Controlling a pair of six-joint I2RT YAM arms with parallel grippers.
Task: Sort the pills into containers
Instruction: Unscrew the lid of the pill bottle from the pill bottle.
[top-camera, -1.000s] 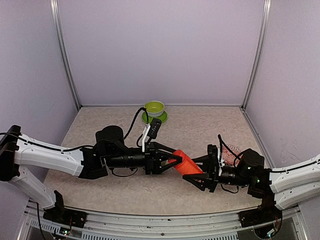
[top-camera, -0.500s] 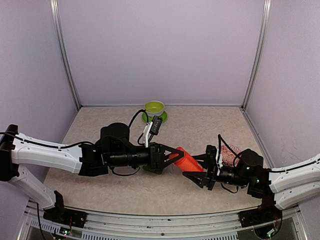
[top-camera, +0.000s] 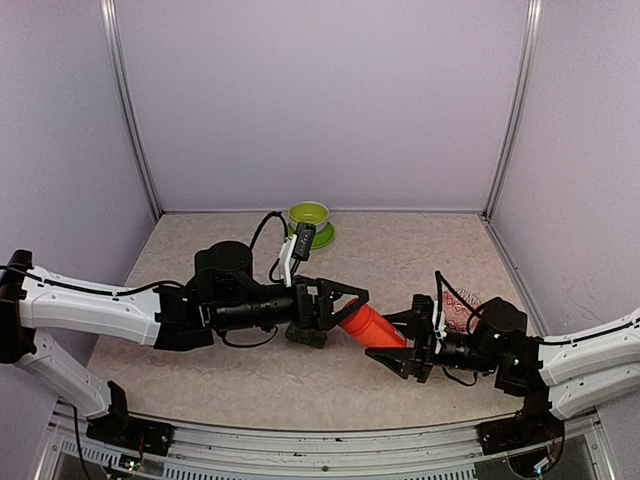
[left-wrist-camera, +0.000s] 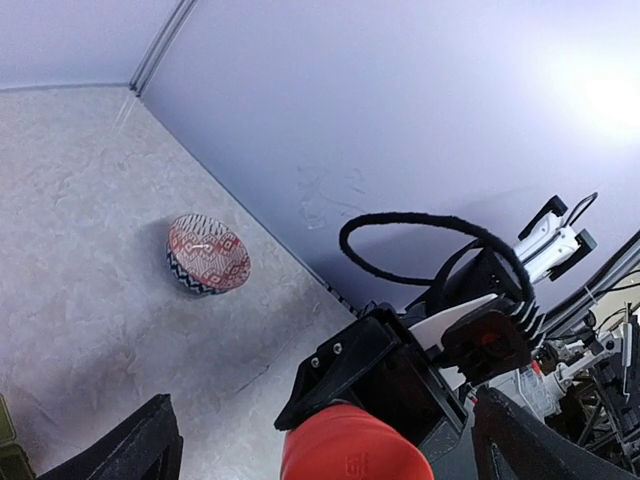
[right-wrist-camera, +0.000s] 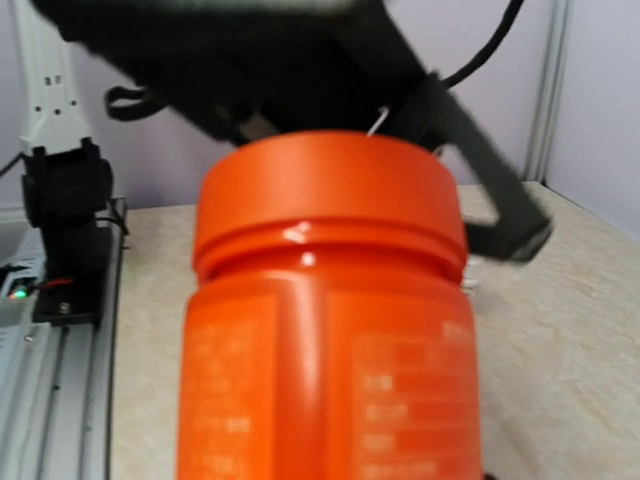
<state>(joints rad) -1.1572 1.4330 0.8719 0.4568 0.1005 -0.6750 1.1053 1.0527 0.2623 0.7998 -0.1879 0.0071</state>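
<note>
1. Pills: I can't spot a single one from the top view, so my guess is they're shut inside the red bottle. The right hand is clamped on the bottle's lower half and holds it tilted off the worktop, top end toward the left hand. That left hand is spread wide around the top end and isn't gripping anything. The containers, the dark green strip, sit on the worktop right under the left hand.
2. Left wrist view: both fingers stand apart from the cap, one on each side. A patterned bowl sits beyond the right hand.
3. Right wrist view: the bottle fills the frame, lid on, with the left hand's black parts behind it. The right hand's own fingers don't show here.
4. Looks like the uncapping step to me. I'd centre the cap, close squarely on its rim, then twist while the right hand grips firm. Keep the mouth up so nothing spills.
</note>
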